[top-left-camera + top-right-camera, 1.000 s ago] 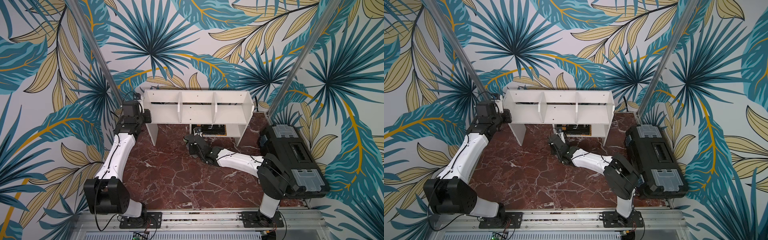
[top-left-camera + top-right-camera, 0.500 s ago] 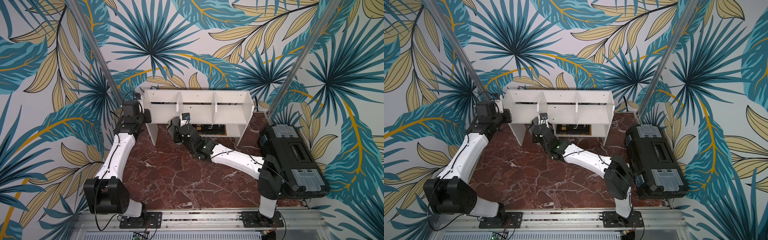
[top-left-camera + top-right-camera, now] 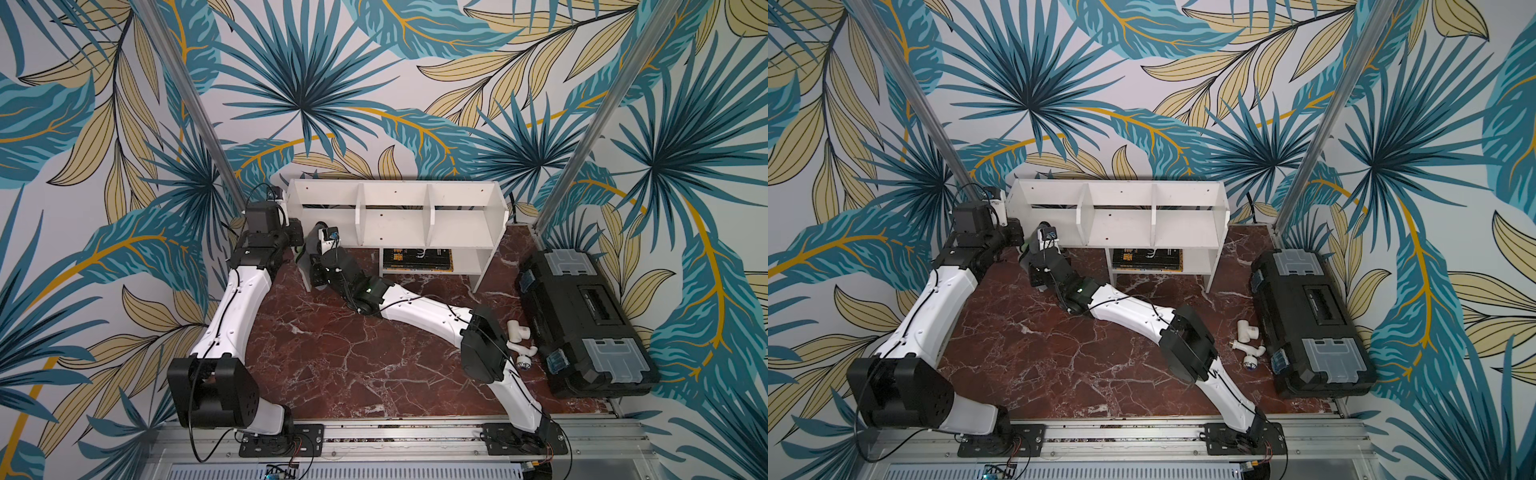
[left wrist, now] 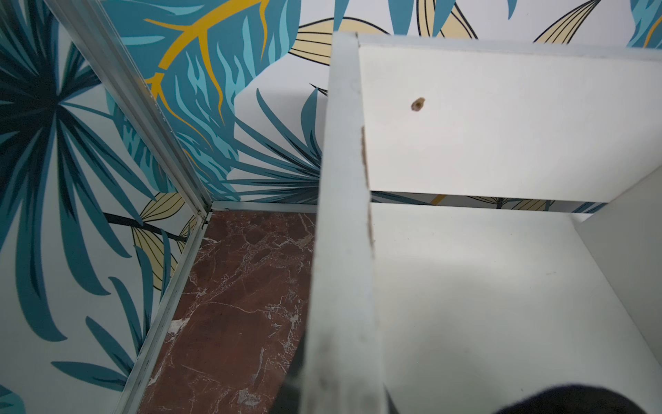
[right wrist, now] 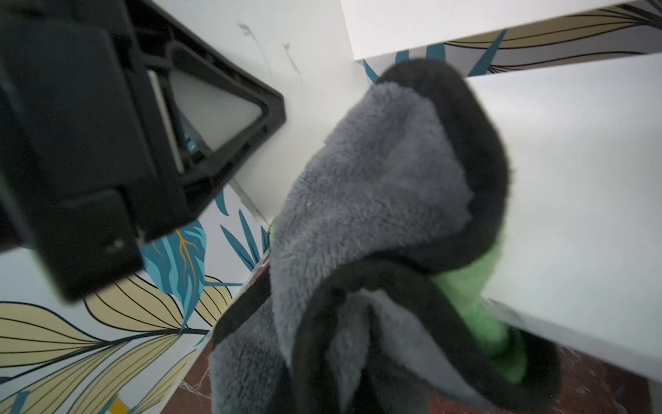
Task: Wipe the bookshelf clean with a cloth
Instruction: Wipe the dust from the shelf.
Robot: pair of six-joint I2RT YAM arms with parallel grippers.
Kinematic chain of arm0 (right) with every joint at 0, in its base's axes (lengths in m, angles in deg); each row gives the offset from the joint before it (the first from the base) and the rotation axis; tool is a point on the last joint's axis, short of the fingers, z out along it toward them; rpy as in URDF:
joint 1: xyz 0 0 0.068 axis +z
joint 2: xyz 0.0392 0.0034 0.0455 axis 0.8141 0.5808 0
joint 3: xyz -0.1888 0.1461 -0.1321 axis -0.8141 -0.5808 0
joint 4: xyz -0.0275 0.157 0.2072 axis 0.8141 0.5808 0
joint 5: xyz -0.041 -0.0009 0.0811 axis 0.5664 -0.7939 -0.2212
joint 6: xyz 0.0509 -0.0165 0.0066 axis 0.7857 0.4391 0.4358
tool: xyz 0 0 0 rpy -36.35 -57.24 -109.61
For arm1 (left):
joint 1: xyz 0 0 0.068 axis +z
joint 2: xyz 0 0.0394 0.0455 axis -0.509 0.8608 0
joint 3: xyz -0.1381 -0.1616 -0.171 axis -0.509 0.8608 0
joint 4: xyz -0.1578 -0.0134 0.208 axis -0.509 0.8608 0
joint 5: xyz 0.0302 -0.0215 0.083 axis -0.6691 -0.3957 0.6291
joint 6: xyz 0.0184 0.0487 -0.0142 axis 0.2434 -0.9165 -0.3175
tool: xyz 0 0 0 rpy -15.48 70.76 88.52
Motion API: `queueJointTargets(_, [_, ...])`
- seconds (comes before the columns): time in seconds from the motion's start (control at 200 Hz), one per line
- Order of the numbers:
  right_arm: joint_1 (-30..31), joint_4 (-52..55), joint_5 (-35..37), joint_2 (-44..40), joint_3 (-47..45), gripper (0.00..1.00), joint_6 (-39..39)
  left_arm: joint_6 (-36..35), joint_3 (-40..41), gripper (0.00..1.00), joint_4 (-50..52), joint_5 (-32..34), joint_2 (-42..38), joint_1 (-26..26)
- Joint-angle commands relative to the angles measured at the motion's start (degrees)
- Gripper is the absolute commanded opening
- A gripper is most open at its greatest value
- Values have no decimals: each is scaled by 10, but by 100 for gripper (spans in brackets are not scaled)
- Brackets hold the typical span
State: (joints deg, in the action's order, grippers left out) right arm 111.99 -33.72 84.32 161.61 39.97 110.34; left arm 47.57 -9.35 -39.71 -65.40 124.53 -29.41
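The white bookshelf (image 3: 457, 226) (image 3: 1183, 226) stands at the back of the table. My left gripper (image 3: 296, 232) (image 3: 1016, 232) is shut on the front edge of its left end panel (image 4: 344, 215), with dark fingers showing on both sides of the board in the left wrist view. My right gripper (image 3: 311, 253) (image 3: 1036, 253) is shut on the cloth (image 5: 376, 179), a bunched grey cloth with dark edging and a lime-green side. It holds the cloth against the front edge of the left compartment's shelf board, close beside the left gripper (image 5: 89, 143). The cloth hides the right fingertips.
A black toolbox (image 3: 582, 316) lies along the table's right side, with white pipe fittings (image 3: 517, 340) next to it. Dark books (image 3: 417, 257) lie in the lower cubby. The red marble tabletop (image 3: 332, 353) stretches in front. Patterned walls close in on three sides.
My right arm has swung left from in front of the lower cubby and risen to the left compartment, carrying the cloth. The left arm has not moved.
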Motion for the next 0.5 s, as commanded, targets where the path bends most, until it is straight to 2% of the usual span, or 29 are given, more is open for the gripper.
queueJointTargets(0.0, [1, 16, -21, 51, 38, 0, 1, 47, 9, 0, 19, 40, -9, -7])
queueJointTargets(0.2, [2, 31, -59, 119, 43, 0, 44, 44, 10, 0, 21, 52, -18, -12])
queueJointTargets(0.321, [4, 21, -64, 115, 17, 0, 55, 44, 11, 0, 23, 52, -18, -12])
queueJointTargets(0.431, [4, 24, -62, 98, 29, 0, 39, 43, 10, 0, 24, 52, -20, -12])
queueJointTargets(0.496, [4, 32, -58, 84, 49, 0, 22, 42, 11, 0, 25, 76, -19, -12])
